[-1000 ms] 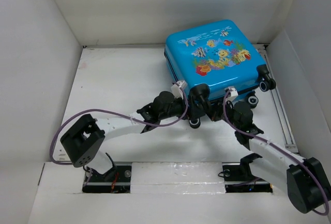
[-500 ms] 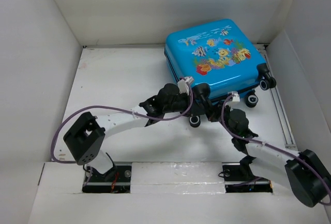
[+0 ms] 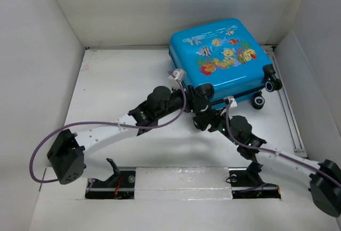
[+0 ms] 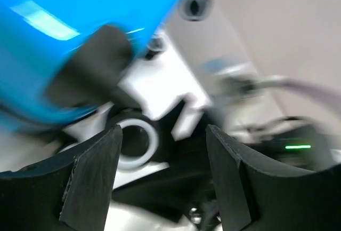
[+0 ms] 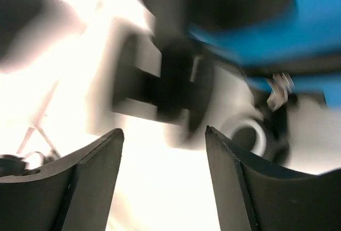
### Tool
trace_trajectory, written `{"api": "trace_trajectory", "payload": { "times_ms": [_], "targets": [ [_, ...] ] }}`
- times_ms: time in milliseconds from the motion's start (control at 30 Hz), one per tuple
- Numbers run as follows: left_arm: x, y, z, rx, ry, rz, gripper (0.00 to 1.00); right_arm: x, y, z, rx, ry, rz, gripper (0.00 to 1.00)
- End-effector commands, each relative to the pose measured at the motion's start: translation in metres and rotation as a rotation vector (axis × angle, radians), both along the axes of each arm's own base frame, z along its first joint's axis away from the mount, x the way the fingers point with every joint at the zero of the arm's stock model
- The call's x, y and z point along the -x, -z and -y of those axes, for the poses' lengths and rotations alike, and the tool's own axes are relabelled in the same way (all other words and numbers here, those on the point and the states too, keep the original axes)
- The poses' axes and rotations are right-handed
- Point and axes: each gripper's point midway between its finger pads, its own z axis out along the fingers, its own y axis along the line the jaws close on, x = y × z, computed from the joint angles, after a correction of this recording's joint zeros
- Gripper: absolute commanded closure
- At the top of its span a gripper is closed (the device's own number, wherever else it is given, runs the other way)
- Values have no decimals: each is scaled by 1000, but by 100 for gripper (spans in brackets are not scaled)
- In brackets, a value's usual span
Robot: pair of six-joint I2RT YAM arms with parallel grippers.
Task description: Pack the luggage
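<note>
The luggage [image 3: 221,55] is a bright blue suitcase lying shut at the back right of the table, fish face up. My left gripper [image 3: 195,95] stands open at its near-left corner. In the left wrist view the left gripper [image 4: 162,175] holds nothing; a black-and-white wheel [image 4: 133,139] sits just beyond the left finger, under the blue shell [image 4: 53,33]. My right gripper [image 3: 205,119] is open just in front of that same corner. The right wrist view, blurred, shows the right gripper [image 5: 162,180] empty, with a wheel [image 5: 249,135] and the blue shell [image 5: 303,23] ahead.
White walls close in the table [image 3: 122,81] on the left, back and right. Two more suitcase wheels [image 3: 259,102] stick out at its right near corner, close to the right wall. Both arms cross the table's middle, their cables looping beside them.
Both grippers have opened; the left shut briefly in between. The right gripper drew back toward the near-left. The left arm's elbow swung left. The suitcase slid slightly toward the back.
</note>
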Motion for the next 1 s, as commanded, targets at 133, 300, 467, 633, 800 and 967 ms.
{"api": "trace_trajectory", "payload": {
  "times_ms": [133, 300, 467, 633, 800, 967],
  "targets": [
    [-20, 65, -69, -111, -318, -9, 45, 28, -13, 16, 137, -63, -22, 27],
    [-5, 114, -86, -123, -324, -73, 50, 46, -20, 29, 171, -60, -40, 22],
    [3, 136, -64, -101, -224, -106, 51, 43, -57, 37, 205, -37, 17, 10],
    [16, 144, -40, -93, -149, -102, 54, 15, -78, 54, 325, 104, 46, 3],
    [14, 141, -33, -70, -139, -91, 56, -13, -72, 36, 480, 87, 26, 0],
    [15, 138, -24, -44, -107, -82, 57, -32, -65, 31, 560, 122, 12, 8]
  ]
}}
